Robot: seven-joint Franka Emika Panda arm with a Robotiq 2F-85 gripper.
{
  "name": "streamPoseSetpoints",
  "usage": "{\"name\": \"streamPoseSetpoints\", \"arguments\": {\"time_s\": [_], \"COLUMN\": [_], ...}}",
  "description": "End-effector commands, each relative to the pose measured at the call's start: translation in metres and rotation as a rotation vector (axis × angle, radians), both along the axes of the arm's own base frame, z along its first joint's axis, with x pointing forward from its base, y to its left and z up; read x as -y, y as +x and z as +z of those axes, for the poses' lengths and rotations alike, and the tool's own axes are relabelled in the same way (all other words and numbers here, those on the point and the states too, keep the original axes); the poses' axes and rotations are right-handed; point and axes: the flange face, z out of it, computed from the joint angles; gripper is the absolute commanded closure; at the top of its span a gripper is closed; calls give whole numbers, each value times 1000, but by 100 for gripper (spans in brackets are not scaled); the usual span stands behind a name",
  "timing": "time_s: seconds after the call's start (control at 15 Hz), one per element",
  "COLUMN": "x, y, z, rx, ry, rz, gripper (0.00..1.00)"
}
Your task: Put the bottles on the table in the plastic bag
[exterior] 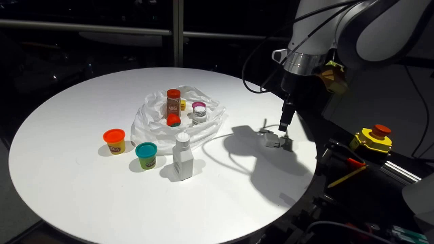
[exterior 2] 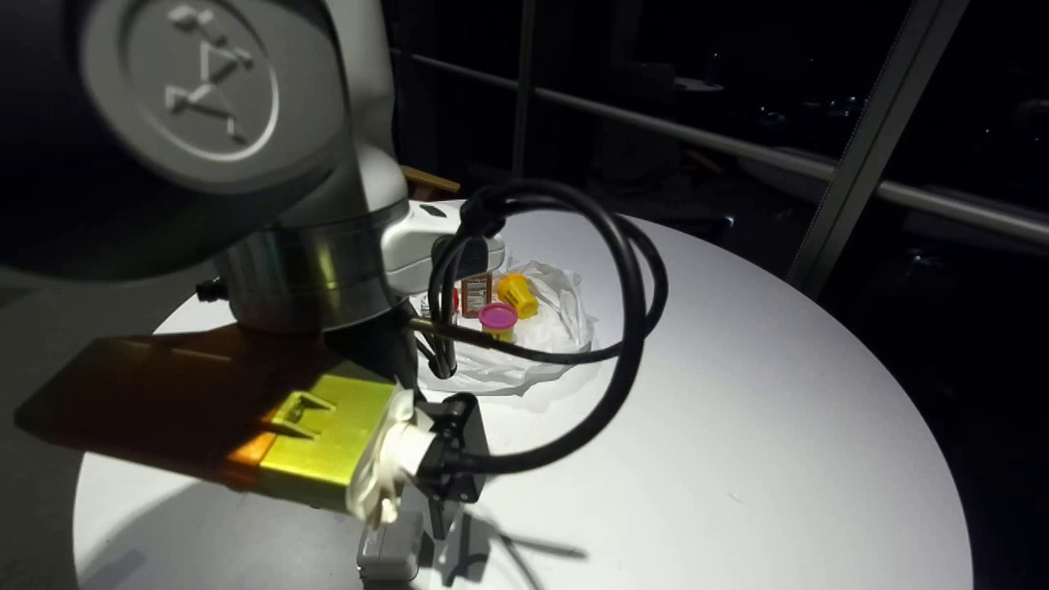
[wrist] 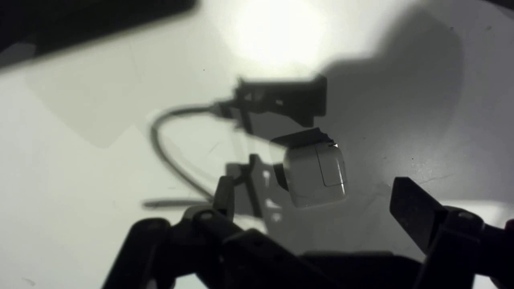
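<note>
White and round, see the table (exterior: 101, 196); at its middle, the plastic bag (exterior: 149, 124), crumpled open; at right, the fingers (wrist: 415, 212), spread. Nearer than the bag, find a white bottle (exterior: 183, 160); in the bag, a red-lidded jar (exterior: 173, 105); left of the bottle, a teal-lidded pot (exterior: 147, 156), then an orange-lidded pot (exterior: 115, 141); below the fingers, a pale block (wrist: 311, 176).

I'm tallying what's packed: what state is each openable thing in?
Black two-fingered pincer: open, empty.
Crinkled whitish plastic bag: mouth open.
Red-lidded brown square jar: bagged, shut.
Pink-lidded round yellow tub: bagged, shut.
All-yellow round tub: bagged, tilted.
Round white bottle: bagged, upright.
Square white plastic bottle: unbagged, shut.
Orange-lidded round yellow tub: unbagged, shut.
Teal-lidded round green tub: unbagged, shut.
</note>
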Motion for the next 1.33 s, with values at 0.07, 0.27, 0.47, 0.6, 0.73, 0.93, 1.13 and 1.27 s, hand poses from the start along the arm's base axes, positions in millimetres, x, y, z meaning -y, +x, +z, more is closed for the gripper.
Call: {"name": "streamPoseSetpoints", "arguments": {"time_s": [0.07, 0.27, 0.47, 0.6, 0.73, 0.93, 1.13, 1.27], "x": [1, -1, -1, -1, -1, -2, -1, 0], "y": [-1, -4, -5, -4, -1, 2, 6, 12], "z": [-22, -36, -49, -55, -59, -66, -72, -75], "rx": [31, 41, 34, 34, 38, 31, 20, 18], "ry": [40, 63, 65, 68, 71, 73, 68, 58], "rz": [-13, -17, -11, -10, -9, -6, 2, 7], "gripper": [0, 0, 0, 0, 0, 0, 34, 49]}}
